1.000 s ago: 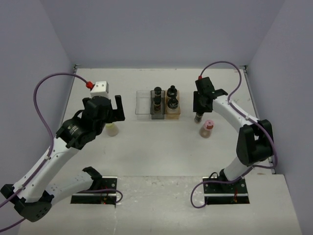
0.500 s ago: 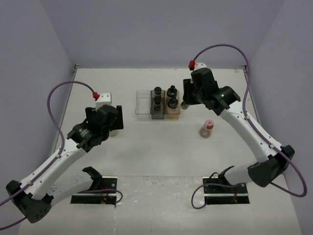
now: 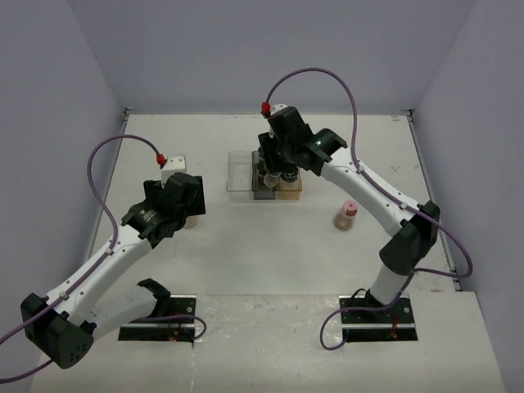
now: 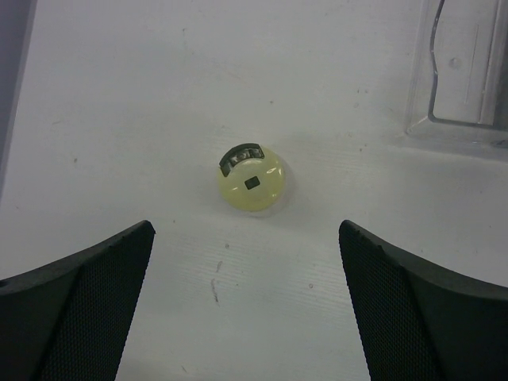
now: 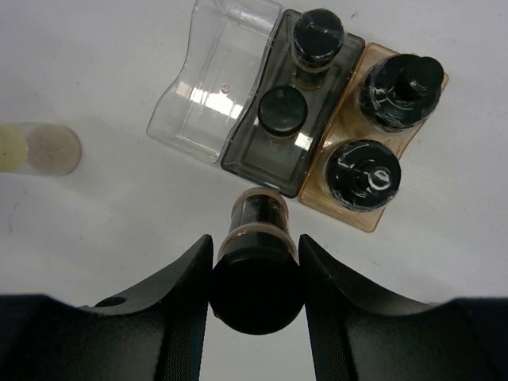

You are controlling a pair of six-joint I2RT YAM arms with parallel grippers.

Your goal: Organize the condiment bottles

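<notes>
White tabletop (image 3: 246, 246) closed in by pale lilac walls is where we work. Our right pincer (image 5: 255, 242) is clamped on a black-capped bottle (image 5: 255, 290), with a finger pressing each side just below the cap.

A second ago this pincer hung at the right, close beside the pink-capped bottle (image 3: 347, 214). Since then the arm has swung left and farther out, and it now holds its load over the three-part tray (image 5: 208, 95). We judge the carry to be nearly over, with only the lowering and release left.

Seen from the wrist, the bottle hangs at the near end of the grey compartment (image 5: 266, 163). That compartment already carries two stowed bottles (image 5: 282, 111), one at its far end and one in the middle, so only its near end is free. The tan compartment (image 5: 409, 151) to the right holds two more and looks full. The clear compartment (image 5: 226, 55) to the left has nothing in it.

Those upright caps are what stands in the way. We think the descent must be straight, or the held bottle will knock its neighbour.

Our left pincer (image 4: 246, 262) has its fingers spread wide and holds nothing. It has come down, and it hovers over the yellow-green-capped bottle (image 4: 251, 178), which stands on the table left of the tray. The pink-capped bottle waits well apart on the right, clear of both arms.
</notes>
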